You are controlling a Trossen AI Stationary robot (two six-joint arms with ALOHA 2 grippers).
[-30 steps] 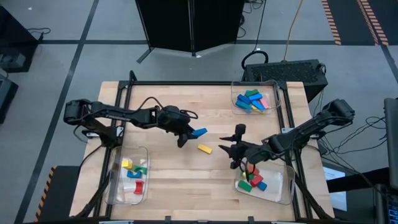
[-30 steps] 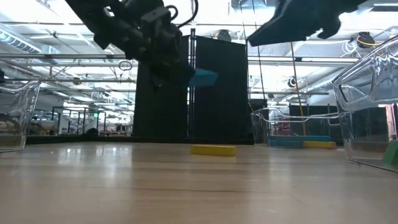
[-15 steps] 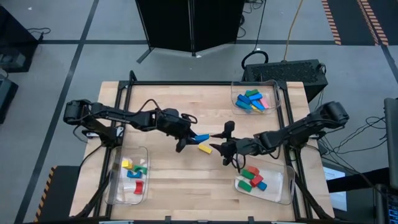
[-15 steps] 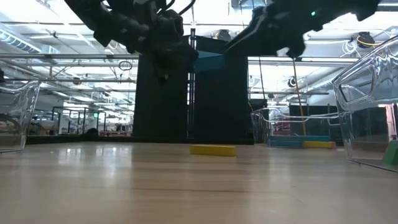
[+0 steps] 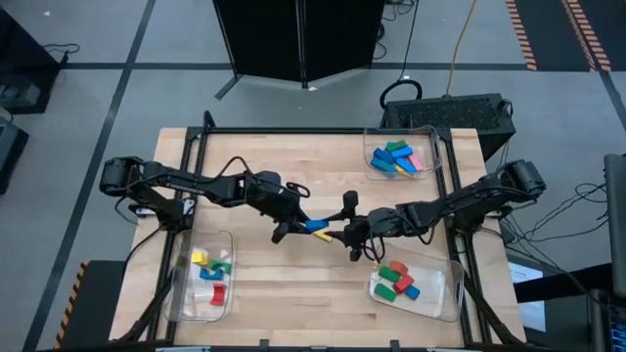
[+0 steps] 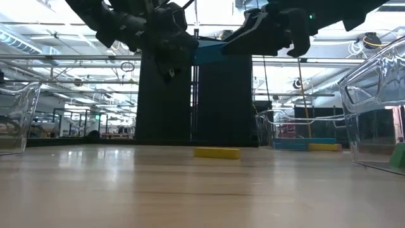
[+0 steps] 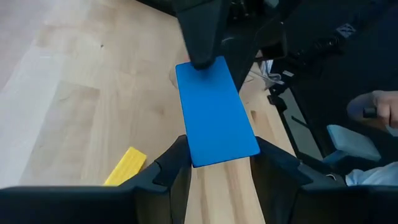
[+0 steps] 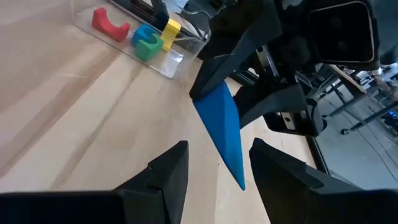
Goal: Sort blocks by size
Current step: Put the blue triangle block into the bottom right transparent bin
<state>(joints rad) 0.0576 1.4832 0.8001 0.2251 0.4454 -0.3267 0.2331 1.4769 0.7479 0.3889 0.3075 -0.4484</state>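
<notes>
Pale wooden tabletop [image 5: 293, 284]: left hand [image 5: 291, 218] clamps flat blue rectangular block [image 7: 214, 112] aloft; right hand [image 5: 344, 227] parted around its far end; yellow rectangular block [image 6: 217, 152] lying below

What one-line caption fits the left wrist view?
Left gripper holds a flat blue rectangular block above the wooden table, offering it to the right gripper.

A robotics lab or industrial workshop: a wooden surface [image 5: 293, 284] framed in black metal stands on grey floor with hazard-striped tape [image 5: 521, 34], cables trailing; overhead strip lights and steel racking [image 6: 76, 117] fill the hall behind.
</notes>
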